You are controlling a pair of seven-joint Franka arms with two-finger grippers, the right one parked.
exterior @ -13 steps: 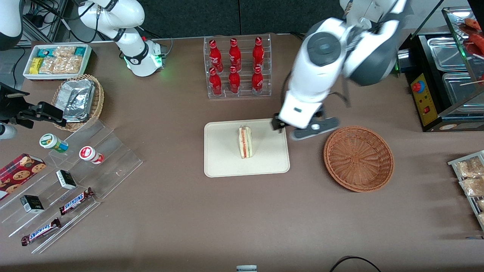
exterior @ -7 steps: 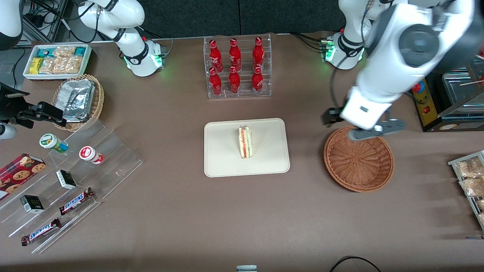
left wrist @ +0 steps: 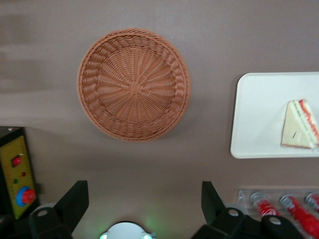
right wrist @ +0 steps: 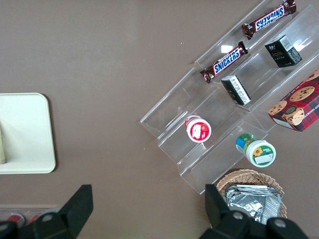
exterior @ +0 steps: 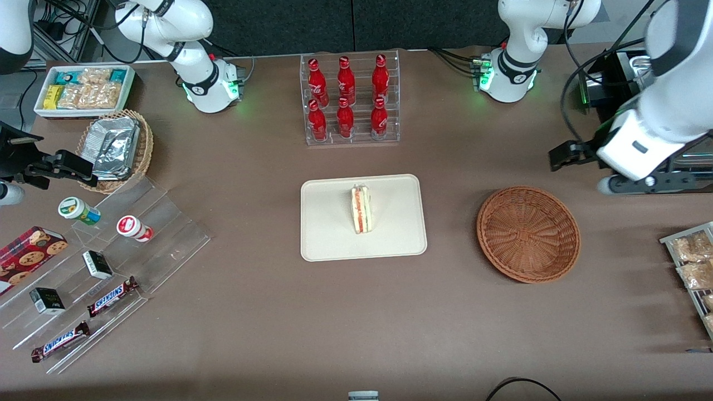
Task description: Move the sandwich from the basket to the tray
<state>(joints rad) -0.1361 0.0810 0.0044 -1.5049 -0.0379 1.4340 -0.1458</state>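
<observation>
**Gripper clear of the tray, sandwich on it**

Now the left arm's two-finger gripper [exterior: 579,170] hangs high above the brown table [exterior: 267,312] at the working arm's end, farther from the front camera than the round reddish-brown wicker basket [exterior: 528,234] and well apart from it. Its two dark fingers [left wrist: 74,203] stand wide apart with nothing between them. Just beside the gripper stands a black box with a yellow control panel [left wrist: 19,177] carrying red buttons.

The basket sits on the table with only its woven bottom showing. The flat cream-white rectangular tray [exterior: 328,234] lies near it, toward the parked arm's end, with bare table between the two. The small triangular sandwich [exterior: 361,209] of pale bread rests on the tray near its middle, lying on its side, its red-orange and cream filling stripe turned upward; in the wrist view [left wrist: 300,131] it lies close to one tray edge. Nothing stands between gripper, basket and tray.

Farther from the front camera than the tray stands a clear acrylic rack of six red bottles [exterior: 348,97]. Toward the parked arm's end are a tan wicker basket of foil packets [exterior: 114,149], a white bin of snack packets [exterior: 83,89], and a clear stepped display [exterior: 111,278] with Snickers bars [exterior: 111,295], small cups and a cookie box [exterior: 28,253].
</observation>
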